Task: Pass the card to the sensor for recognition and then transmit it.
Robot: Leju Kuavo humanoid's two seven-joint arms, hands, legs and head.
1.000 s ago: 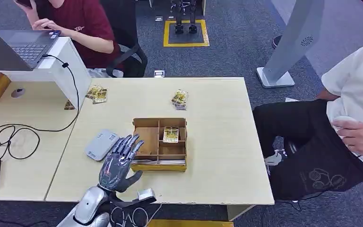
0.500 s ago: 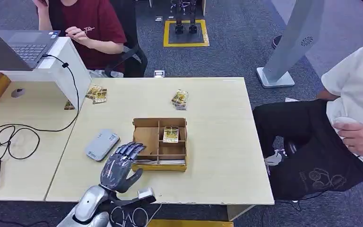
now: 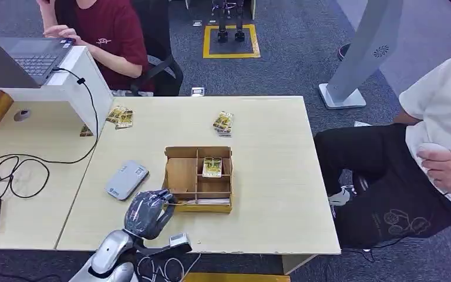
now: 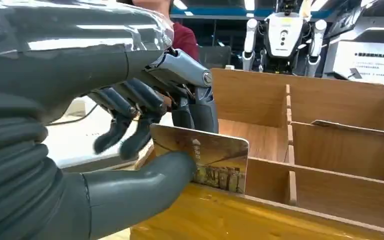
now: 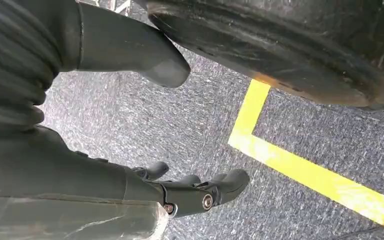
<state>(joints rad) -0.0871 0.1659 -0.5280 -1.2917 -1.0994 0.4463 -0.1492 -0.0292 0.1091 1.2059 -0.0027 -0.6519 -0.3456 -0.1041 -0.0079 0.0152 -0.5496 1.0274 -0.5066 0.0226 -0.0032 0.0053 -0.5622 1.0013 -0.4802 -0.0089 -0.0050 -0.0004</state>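
At the near-left corner of the wooden divided box (image 3: 198, 176), about 7 o'clock from the box's middle in the head view, the left hand (image 3: 145, 212) was curled over the front slot. The left wrist view showed why: the card (image 4: 207, 157) stood on edge in that front slot, its long axis running along the box's front wall, with the thumb (image 4: 145, 185) pressed against its near face and the darker fingers (image 4: 130, 107) bent down behind its far face. The card was thus pinched between thumb and fingers, and most of it was seemingly already clear of the slot; whether its lower edge rested on the box I could not tell.

The grey sensor (image 3: 127, 179) lay flat on the table (image 3: 270, 223) at roughly 11 o'clock from the left hand, near it and just beside the box's left wall. I judged the coming move to turn on this: the card had to rise straight out of the slot first, then travel toward 11 o'clock, and its face would probably need to tip over to meet the sensor's top.

The right hand (image 5: 190, 192) hung down over grey carpet with a yellow floor line, its fingers loosely apart and holding nothing, so the left hand was far the nearer one. Another card (image 3: 212, 167) lay in a compartment at 1 o'clock from the left hand.
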